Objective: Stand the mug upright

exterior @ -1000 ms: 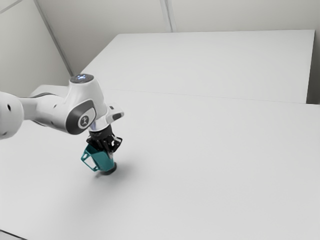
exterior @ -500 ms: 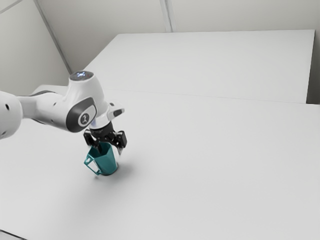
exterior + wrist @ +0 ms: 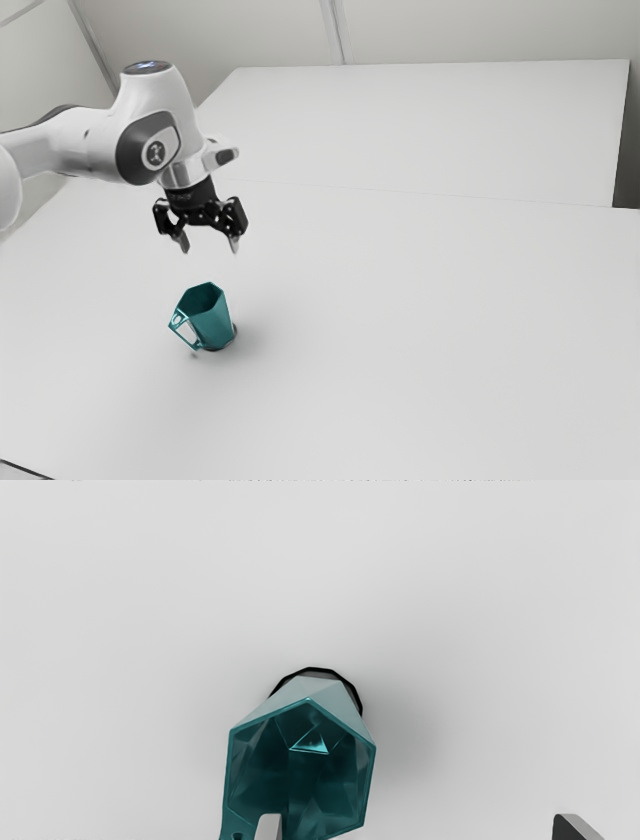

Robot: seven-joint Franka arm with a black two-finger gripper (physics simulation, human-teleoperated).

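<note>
My gripper [image 3: 208, 245] hangs above the mug with its fingers wide apart and nothing between them. In the wrist view the gripper [image 3: 417, 827] shows two separated fingertips, one overlapping the view of the mug's opening. The teal faceted mug [image 3: 210, 322] stands on its dark base on the table, mouth up, its handle toward the exterior view's left. From the wrist view, the mug [image 3: 300, 775] shows its open six-sided rim and inside, with the black base edge beyond. Air separates the gripper and the mug in the exterior view.
The white table [image 3: 420, 330] surrounds the mug. A raised-looking pale panel or second surface [image 3: 420, 130] lies toward the back, beyond a thin seam. A dark-edged item [image 3: 25, 470] lies at the exterior view's lower left corner.
The gripper, tilted around the mug a second ago, opened and rose well clear of it. The mug went from leaning to standing on its base, and has stayed put over the last half second.
</note>
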